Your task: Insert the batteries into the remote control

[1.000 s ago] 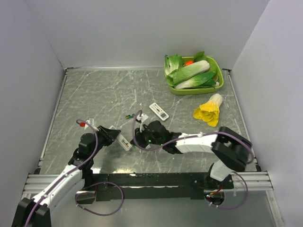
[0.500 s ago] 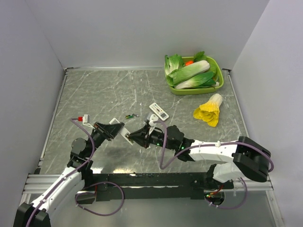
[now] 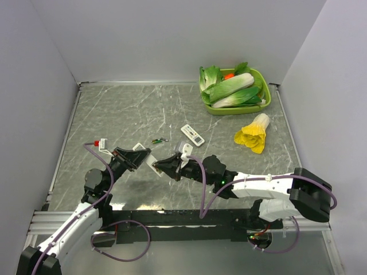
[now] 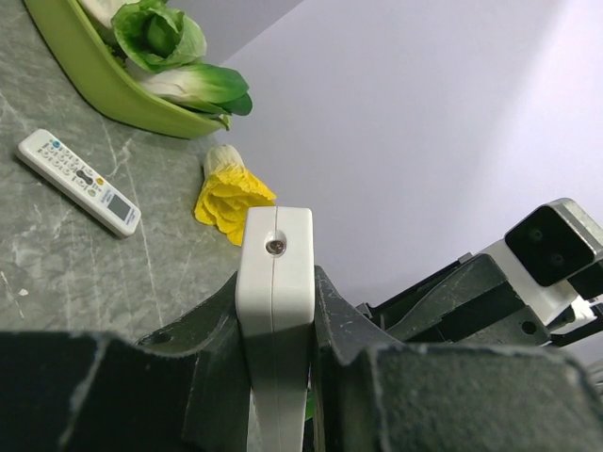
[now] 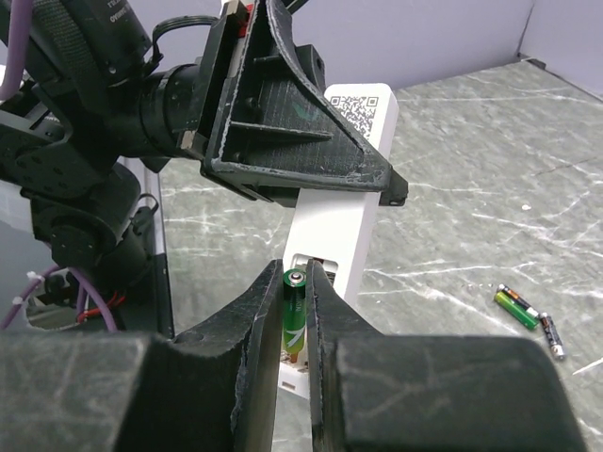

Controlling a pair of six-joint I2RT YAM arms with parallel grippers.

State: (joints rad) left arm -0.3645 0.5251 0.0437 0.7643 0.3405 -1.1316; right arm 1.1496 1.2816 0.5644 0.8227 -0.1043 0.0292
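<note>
TOP VIEW
Remote control [image 3: 151, 164]: held off the tabletop [image 3: 114, 114], toward the near edge and left of middle, clamped in the left gripper [image 3: 143, 157].
Left arm: rises from the near-left corner, wrist turned toward the right arm.
Right arm: stretched low along the near edge, with the right gripper [image 3: 172, 164] just beside the remote control.
Spare batteries [image 3: 160, 140]: lie mid-tabletop, near the wider remote [image 3: 192, 135].
Green tray [image 3: 235, 110]: far-right corner, with a yellow-leafed vegetable [image 3: 252, 135] near it.

LEFT WRIST VIEW
Left gripper: jaws pressed against both faces of the remote control [image 4: 274, 282], which is seen end-on.

RIGHT WRIST VIEW
Battery [image 5: 294, 315]: green, metallic tip forward, pinched between the right gripper's fingers.
Battery compartment [image 5: 318, 264]: open and facing the battery. Whether tip and housing touch cannot be told.
Step in hand: judged to be lining the first cell up with the open bay.
Next move: likely calls for a short, straight push with the cell parallel to the slot and its polarity correct, while the left gripper holds the housing steady.
</note>
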